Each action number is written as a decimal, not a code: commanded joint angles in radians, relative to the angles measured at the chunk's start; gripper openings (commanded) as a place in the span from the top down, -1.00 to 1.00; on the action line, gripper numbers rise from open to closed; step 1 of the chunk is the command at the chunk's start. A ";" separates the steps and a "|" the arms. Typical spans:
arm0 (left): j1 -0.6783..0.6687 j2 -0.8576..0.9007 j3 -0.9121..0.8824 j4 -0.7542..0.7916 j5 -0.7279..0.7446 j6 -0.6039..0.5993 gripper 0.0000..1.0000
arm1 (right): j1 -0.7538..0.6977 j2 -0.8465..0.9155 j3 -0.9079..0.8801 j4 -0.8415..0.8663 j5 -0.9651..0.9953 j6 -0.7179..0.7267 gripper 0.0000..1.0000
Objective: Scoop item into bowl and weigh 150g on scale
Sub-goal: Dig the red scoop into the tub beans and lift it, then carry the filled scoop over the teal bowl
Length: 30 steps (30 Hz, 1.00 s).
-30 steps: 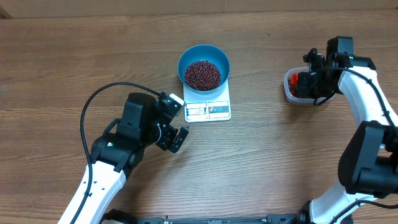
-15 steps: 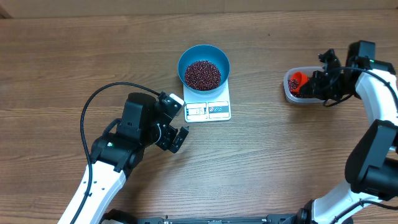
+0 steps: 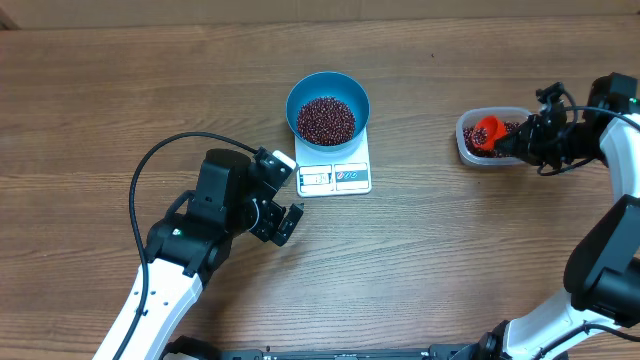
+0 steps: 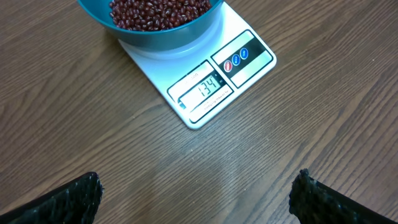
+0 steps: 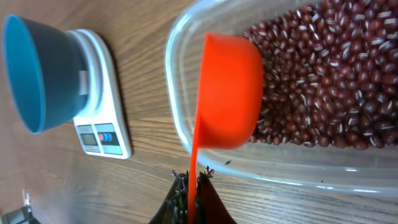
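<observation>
The blue bowl (image 3: 328,108) holds a heap of the item, dark red-brown beans (image 3: 326,119), and stands on the white scale (image 3: 336,176). In the left wrist view the scale (image 4: 214,87) reads 134. My left gripper (image 3: 283,225) hovers open over bare wood just below and left of the scale, with nothing between its fingertips (image 4: 196,186). My right gripper (image 5: 193,177) is shut on the thin handle of an orange scoop (image 5: 227,93). The scoop (image 3: 487,132) is turned on its side over more beans (image 5: 323,81) in a clear tub (image 3: 468,148).
The clear tub stands at the right, well away from the scale. A black cable (image 3: 150,170) loops over the wooden table beside the left arm. From the right wrist the bowl (image 5: 37,68) and scale (image 5: 102,106) show to the left.
My right arm has drawn back to the right, so the orange scoop now shows in the tub. The left arm, bowl and scale have not moved.
</observation>
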<state>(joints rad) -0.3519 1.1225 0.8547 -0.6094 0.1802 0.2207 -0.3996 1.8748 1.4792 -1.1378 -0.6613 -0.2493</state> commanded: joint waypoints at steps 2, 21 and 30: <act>-0.002 0.005 -0.008 0.000 0.011 0.023 -0.99 | -0.006 -0.001 0.095 -0.045 -0.054 -0.052 0.93; -0.002 0.005 -0.008 0.000 0.011 0.023 -0.99 | 0.249 -0.001 0.209 -0.085 -0.287 -0.104 0.93; -0.002 0.005 -0.008 0.000 0.011 0.023 -0.98 | 0.446 -0.001 0.232 0.053 -0.212 0.048 0.93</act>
<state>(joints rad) -0.3519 1.1225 0.8547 -0.6090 0.1802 0.2207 0.0067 1.8751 1.6775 -1.1069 -0.9047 -0.2695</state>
